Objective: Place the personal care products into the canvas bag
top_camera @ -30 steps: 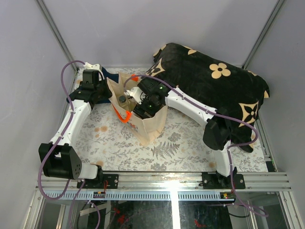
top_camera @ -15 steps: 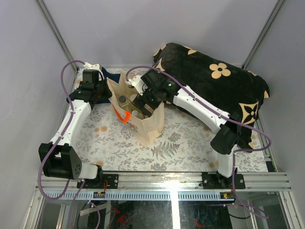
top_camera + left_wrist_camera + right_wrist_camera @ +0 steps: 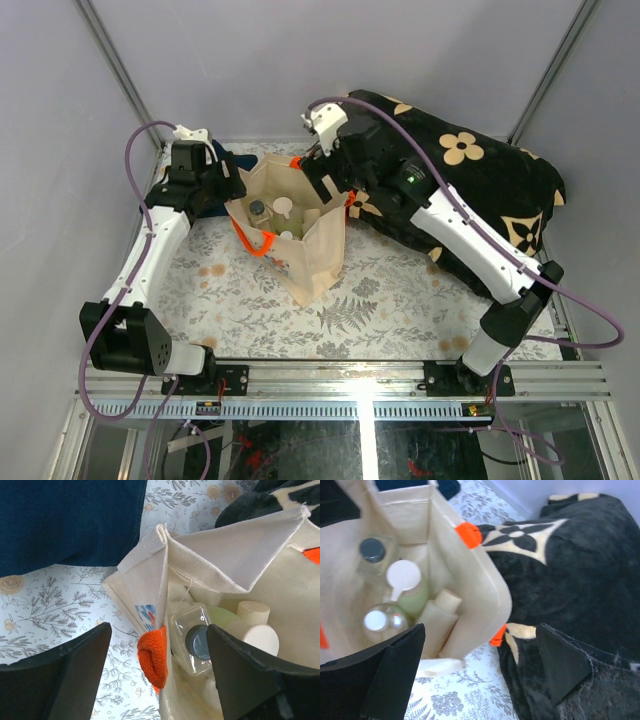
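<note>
The beige canvas bag [image 3: 312, 252] stands upright with its mouth open. Inside it I see a square glass dark-capped bottle [image 3: 372, 550], a pale green bottle [image 3: 411, 599] under a white disc cap, a cream bottle [image 3: 436, 621] with a beige cap, and a clear white-capped bottle [image 3: 375, 621]. My left gripper [image 3: 225, 190] is open at the bag's left rim [image 3: 165, 570]. Its jaws stand either side of the orange handle [image 3: 152, 655] without touching it. My right gripper [image 3: 322, 175] is open and empty, hanging above the bag's far right rim [image 3: 487, 587], next to the cushion.
A black cushion [image 3: 450, 170] with beige flowers lies right behind and beside the bag. A dark blue cloth [image 3: 65, 520] lies at the back left. The table wears a floral cover [image 3: 380, 290]. Grey walls close in on three sides.
My right gripper has lifted out of the bag and drawn back toward the cushion, open. My left gripper has opened and let go of the bag's rim.
</note>
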### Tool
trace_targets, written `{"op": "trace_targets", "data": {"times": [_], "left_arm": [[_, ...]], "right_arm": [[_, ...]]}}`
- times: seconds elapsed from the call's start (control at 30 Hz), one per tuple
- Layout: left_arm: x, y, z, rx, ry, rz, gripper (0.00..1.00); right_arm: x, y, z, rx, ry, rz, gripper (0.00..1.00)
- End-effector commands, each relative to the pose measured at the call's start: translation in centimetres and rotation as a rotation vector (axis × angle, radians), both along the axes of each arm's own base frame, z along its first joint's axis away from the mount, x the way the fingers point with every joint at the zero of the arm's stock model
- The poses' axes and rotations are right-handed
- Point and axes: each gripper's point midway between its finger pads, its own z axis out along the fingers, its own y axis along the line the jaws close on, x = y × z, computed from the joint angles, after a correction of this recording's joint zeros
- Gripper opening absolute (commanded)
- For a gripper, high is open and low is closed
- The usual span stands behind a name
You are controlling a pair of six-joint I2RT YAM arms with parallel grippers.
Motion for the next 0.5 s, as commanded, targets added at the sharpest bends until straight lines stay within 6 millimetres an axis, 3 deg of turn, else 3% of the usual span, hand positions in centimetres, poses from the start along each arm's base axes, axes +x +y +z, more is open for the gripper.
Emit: {"op": "trace_targets", "data": {"times": [0.0, 0.03, 0.07, 0.23, 0.47], "left_arm": [[0.5, 0.7, 1.9, 0.024, -0.038, 0.02, 0.87], [0.4, 0.9, 2.1, 0.031, -0.041, 0.031, 0.97], [0.4, 1.2, 2.5, 0.038, -0.049, 0.045, 1.0], [-0.2, 2.7, 5.2, 0.08, -0.109, 0.11, 1.0], [-1.9, 5.8, 10.0, 0.152, -0.21, 0.253, 1.0]], "right_arm": [[3.8, -2.7, 0.5, 0.032, -0.036, -0.144, 0.99], [4.5, -3.2, 0.4, 0.041, -0.029, -0.156, 0.99], [5.2, -3.8, 0.4, 0.057, -0.022, -0.169, 0.99], [8.7, -7.4, 0.0, 0.088, -0.001, -0.258, 0.99], [11.5, -16.1, -1.1, 0.113, 0.021, -0.442, 0.99]]}}
